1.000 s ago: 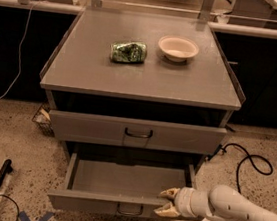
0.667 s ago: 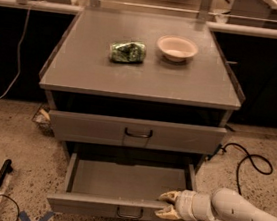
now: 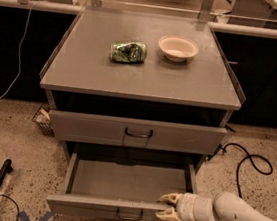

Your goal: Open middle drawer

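Tool (image 3: 168,207) at middle drawer (image 3: 127,182) (front rim)

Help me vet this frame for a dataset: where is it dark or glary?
Camera view: faint sheen on the far cabinet top; deep shadow in the recess beneath it; open middle drawer dimly lit, gripper at its front right corner.

Green can (image 3: 128,52) & white bowl (image 3: 178,48) sat apart nr desk (image 3: 132,81) back edge; blk cable (image 3: 247,161) lay on floor (image 3: 4,136), right side.

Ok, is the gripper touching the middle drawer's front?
Touching. The camera view shows the gripper opening over the middle drawer's front panel near its right end.
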Motion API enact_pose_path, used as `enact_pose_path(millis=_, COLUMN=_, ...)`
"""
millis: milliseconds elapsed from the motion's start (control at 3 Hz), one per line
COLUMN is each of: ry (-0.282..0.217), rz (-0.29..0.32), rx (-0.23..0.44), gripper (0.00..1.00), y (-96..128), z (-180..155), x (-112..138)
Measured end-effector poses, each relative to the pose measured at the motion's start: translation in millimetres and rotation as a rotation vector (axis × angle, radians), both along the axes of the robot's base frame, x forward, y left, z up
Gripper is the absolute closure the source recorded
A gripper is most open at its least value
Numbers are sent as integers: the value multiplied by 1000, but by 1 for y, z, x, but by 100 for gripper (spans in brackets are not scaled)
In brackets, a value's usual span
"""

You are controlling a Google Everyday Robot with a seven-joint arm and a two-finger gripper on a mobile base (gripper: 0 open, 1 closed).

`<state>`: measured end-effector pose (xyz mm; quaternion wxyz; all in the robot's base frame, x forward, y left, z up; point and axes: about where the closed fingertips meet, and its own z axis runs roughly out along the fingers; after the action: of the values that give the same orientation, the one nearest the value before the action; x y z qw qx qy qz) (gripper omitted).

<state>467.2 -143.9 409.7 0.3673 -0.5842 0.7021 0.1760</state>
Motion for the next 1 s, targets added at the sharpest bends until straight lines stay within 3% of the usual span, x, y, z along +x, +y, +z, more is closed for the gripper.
enact_pose_path(millis=1000, ry=0, rz=0, rx=0, gripper=12, y=0, z=0, x=0)
